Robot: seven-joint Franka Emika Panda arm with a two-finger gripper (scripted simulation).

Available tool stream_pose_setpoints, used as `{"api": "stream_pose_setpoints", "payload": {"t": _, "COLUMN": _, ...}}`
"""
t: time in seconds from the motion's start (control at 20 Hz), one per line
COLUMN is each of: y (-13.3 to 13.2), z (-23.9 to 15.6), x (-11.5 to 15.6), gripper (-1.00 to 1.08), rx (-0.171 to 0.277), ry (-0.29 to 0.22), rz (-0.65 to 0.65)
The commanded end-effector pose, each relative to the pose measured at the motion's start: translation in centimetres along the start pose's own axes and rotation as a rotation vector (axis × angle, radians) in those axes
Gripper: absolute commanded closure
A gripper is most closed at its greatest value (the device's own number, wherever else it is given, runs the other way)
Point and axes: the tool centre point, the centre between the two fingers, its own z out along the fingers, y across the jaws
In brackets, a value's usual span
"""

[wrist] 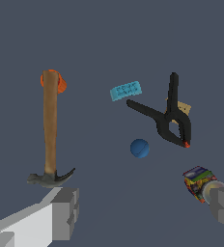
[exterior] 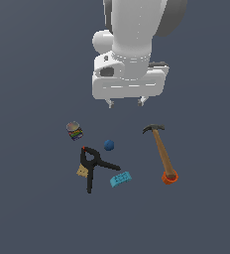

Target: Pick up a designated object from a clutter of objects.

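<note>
The small dark-blue ball [exterior: 109,145] lies on the grey floor in the middle of the clutter; it also shows in the wrist view [wrist: 139,148]. My gripper [exterior: 126,102] hangs high above the floor, behind the ball in the exterior view, open and empty. Its grey fingers [wrist: 65,212] stand wide apart in the wrist view. Around the ball lie the colourful can [exterior: 75,131], the black clamp [exterior: 93,166], the tan piece [exterior: 82,171] under the clamp, the light-blue block [exterior: 120,179] and the hammer [exterior: 160,149].
The hammer's handle end [exterior: 169,177] points toward the front of the exterior view. In the wrist view the can [wrist: 198,182] is near one finger and the hammer head [wrist: 50,178] near the other. The clamp [wrist: 169,116] lies close beside the ball.
</note>
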Motion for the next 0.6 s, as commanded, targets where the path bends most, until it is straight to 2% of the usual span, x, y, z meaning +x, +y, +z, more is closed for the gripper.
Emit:
{"api": "stream_pose_setpoints", "payload": {"t": 0.0, "y": 0.0, "z": 0.0, "x": 0.0, "gripper": -0.92, "rx": 0.0, "ry": 0.0, "rz": 0.0}}
{"api": "stream_pose_setpoints", "payload": {"t": 0.55, "y": -1.1, "z": 0.0, "x": 0.6, "gripper": -0.92, "rx": -0.018, "ry": 0.014, "rz": -0.07}}
